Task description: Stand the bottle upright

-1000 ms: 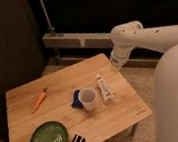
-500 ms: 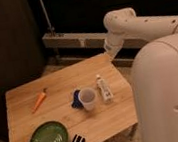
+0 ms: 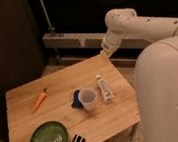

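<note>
While the bottle (image 3: pixel 103 88) lies flat on the table (image 3: pixel 26 116), just right of the white cup (image 3: pixel 88 99), my end effector (image 3: pixel 106 51) hangs over the far edge – spread or pressed together, I cannot tell. A careless descent could clip the cup – or roll the slim bottle away

My bottle (image 3: pixel 104 89), slim and whitish, lies on its side on the worktop (image 3: pixel 59 83), just right of frame centre.
</note>
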`<action>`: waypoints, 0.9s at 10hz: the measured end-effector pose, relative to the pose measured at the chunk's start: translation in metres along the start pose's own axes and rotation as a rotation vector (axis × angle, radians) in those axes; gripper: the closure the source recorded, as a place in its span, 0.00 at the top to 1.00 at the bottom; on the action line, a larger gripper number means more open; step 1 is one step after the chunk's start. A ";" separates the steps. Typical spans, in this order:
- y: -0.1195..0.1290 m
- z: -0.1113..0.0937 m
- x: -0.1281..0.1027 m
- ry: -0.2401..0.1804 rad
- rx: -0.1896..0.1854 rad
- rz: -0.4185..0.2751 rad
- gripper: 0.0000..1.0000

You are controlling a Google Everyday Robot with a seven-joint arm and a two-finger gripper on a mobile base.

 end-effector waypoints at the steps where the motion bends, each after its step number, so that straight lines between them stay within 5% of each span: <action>1: 0.012 0.009 0.007 -0.019 0.011 0.003 0.80; 2: 0.017 0.016 0.011 -0.038 0.035 0.004 0.80; 3: 0.025 0.028 0.016 -0.114 0.085 0.005 0.80; 5: 0.031 0.033 0.024 -0.199 0.128 -0.001 0.80; 7: 0.048 0.037 0.027 -0.283 0.141 -0.019 0.80; 9: 0.052 0.037 0.031 -0.312 0.145 -0.024 0.80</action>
